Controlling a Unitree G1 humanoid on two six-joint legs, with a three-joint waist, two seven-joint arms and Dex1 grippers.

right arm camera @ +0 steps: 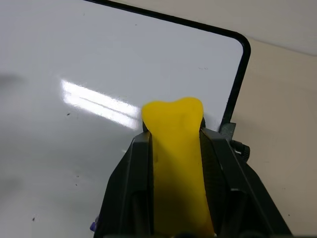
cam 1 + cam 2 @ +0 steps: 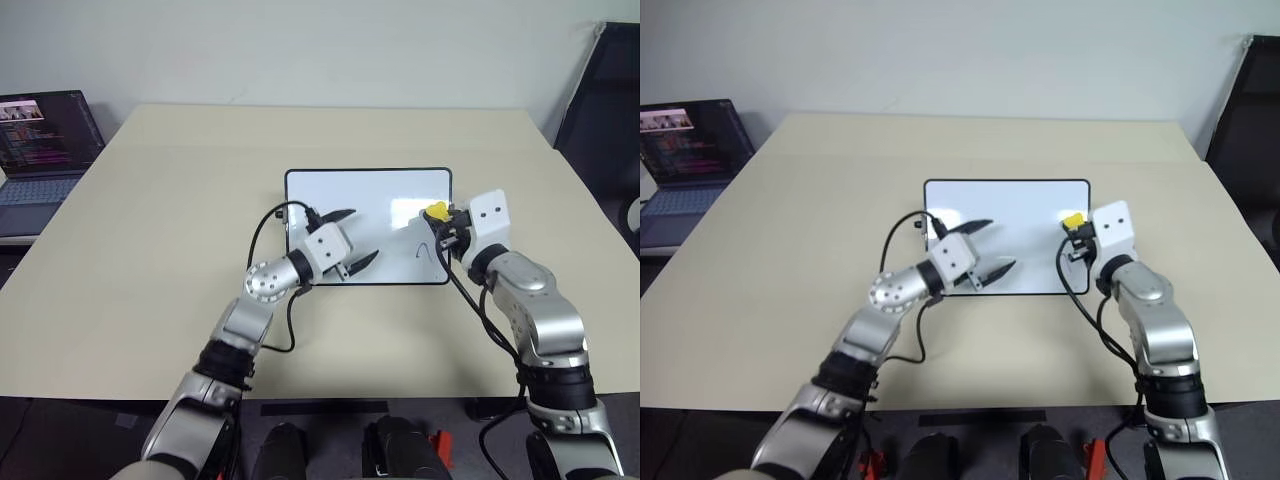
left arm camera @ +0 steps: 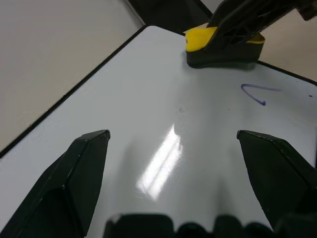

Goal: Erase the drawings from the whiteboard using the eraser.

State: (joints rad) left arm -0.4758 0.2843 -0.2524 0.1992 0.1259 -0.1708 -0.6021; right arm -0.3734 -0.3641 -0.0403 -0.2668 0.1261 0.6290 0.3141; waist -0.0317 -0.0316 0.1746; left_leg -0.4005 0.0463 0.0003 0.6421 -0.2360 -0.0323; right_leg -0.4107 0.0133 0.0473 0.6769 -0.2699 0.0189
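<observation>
The whiteboard (image 2: 370,200) lies flat in the middle of the beige table, black-framed and glossy. One thin dark squiggle of the drawings (image 2: 423,251) shows near its right side, also seen as the hook-like drawing (image 3: 257,93) in the left wrist view. My right gripper (image 2: 440,222) is shut on the yellow eraser (image 2: 435,212), which rests on the board at its right edge; the eraser (image 1: 176,148) sits squeezed between the black fingers. My left gripper (image 2: 348,240) hovers open over the board's lower left part, nothing between its fingers.
An open laptop (image 2: 40,150) stands at the table's far left edge. A dark chair (image 2: 605,110) is beyond the table's right side. The beige table (image 2: 150,250) spreads wide around the board.
</observation>
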